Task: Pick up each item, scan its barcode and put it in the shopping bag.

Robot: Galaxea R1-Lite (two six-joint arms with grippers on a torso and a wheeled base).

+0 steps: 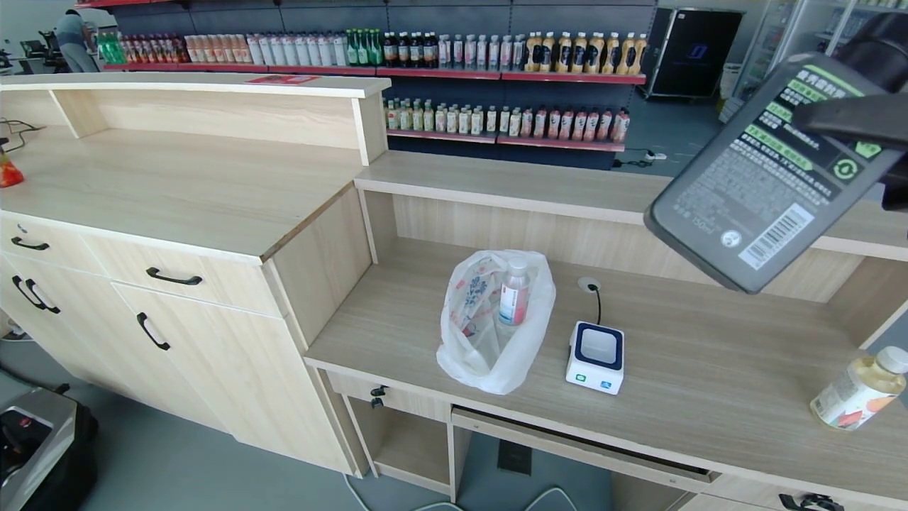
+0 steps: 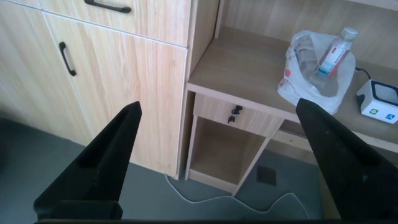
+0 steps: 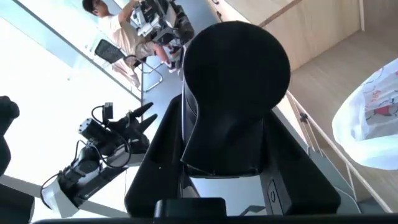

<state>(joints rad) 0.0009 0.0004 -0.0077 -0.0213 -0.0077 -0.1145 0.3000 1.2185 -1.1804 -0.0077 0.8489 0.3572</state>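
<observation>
A dark grey bottle (image 1: 766, 191) with a barcode label hangs tilted, high over the counter's right side, and my right gripper (image 1: 876, 142) is shut on it. From the right wrist the bottle (image 3: 236, 93) stands end-on between that gripper's (image 3: 230, 180) jaws. The white shopping bag (image 1: 468, 355) lies open on the lower counter with a clear bottle (image 1: 516, 291) inside. A white scanner (image 1: 596, 357) sits just right of the bag. A juice bottle (image 1: 858, 390) stands at the counter's right side. My left gripper (image 2: 214, 162) is open and holds nothing, raised in front of the counter.
The bag (image 2: 295, 81) and scanner (image 2: 379, 102) lie far off in the left wrist view. A raised counter with drawers (image 1: 170, 277) stands to the left. The scanner's cable runs to a grommet (image 1: 589, 285). Shelves of drinks (image 1: 496, 57) line the back wall.
</observation>
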